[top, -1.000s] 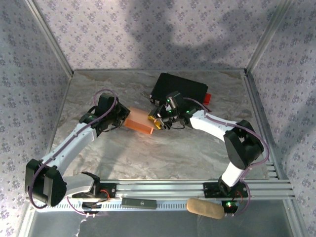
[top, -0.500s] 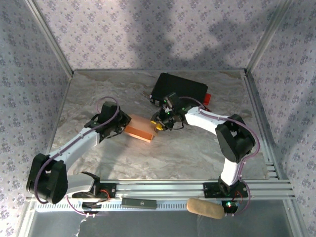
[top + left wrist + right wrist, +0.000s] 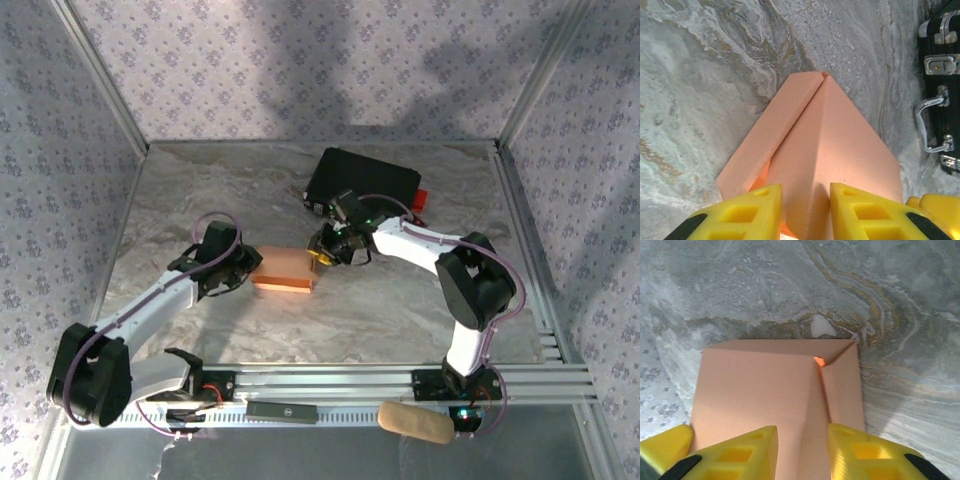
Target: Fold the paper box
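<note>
The paper box (image 3: 285, 272) is a salmon-pink folded shape lying flat on the marble table, between my two grippers. My left gripper (image 3: 245, 268) sits at its left end. In the left wrist view the box (image 3: 840, 135) runs away from the gripper (image 3: 805, 212), whose yellow fingers stand apart astride a raised crease. My right gripper (image 3: 322, 257) is at the box's right end. In the right wrist view its fingers straddle a fold line of the box (image 3: 760, 385), with the gripper (image 3: 802, 455) open and a gap beside the left finger.
A black hard case (image 3: 365, 180) with metal latches (image 3: 940, 65) lies just behind the right gripper, with a red piece (image 3: 422, 198) at its right end. A beige pad (image 3: 415, 422) and a black bar (image 3: 282, 409) lie on the near rail. Patterned walls enclose the table.
The box has slid toward the near edge and turned flatter. The left gripper followed it and its jaws have parted; the right gripper's jaws have narrowed.
</note>
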Controlling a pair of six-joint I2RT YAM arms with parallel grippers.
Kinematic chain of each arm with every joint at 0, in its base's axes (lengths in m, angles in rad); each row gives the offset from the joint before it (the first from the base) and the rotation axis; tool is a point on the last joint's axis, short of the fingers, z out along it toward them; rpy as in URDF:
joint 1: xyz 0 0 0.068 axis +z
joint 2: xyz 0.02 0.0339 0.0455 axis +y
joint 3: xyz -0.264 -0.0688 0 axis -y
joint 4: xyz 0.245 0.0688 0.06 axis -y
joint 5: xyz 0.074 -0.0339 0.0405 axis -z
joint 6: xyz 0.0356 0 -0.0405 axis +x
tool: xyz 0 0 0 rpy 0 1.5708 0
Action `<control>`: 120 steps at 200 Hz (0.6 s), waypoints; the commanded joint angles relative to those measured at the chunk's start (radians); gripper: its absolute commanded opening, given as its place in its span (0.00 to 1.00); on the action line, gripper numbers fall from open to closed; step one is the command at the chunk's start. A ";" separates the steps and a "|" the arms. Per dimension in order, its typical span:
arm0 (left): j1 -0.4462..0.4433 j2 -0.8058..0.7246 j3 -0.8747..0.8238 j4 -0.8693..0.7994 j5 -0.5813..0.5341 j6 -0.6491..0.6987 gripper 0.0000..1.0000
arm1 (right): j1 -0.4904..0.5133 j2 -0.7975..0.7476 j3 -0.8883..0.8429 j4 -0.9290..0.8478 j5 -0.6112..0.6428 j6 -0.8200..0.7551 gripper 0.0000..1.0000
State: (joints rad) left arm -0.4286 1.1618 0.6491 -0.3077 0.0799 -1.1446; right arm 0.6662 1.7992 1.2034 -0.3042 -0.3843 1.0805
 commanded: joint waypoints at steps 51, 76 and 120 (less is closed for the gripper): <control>-0.034 -0.022 -0.005 -0.134 -0.097 0.111 0.40 | 0.043 -0.024 0.031 -0.124 0.151 -0.097 0.33; -0.040 -0.018 -0.005 -0.157 -0.117 0.139 0.44 | 0.066 -0.052 0.027 -0.143 0.217 -0.134 0.36; -0.064 0.002 -0.008 -0.164 -0.146 0.172 0.46 | 0.126 -0.132 -0.037 -0.103 0.295 -0.167 0.42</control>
State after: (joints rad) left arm -0.4747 1.1534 0.6418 -0.4313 -0.0269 -1.0130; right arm 0.7570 1.7344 1.2026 -0.4088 -0.1665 0.9569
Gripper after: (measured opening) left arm 0.463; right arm 0.402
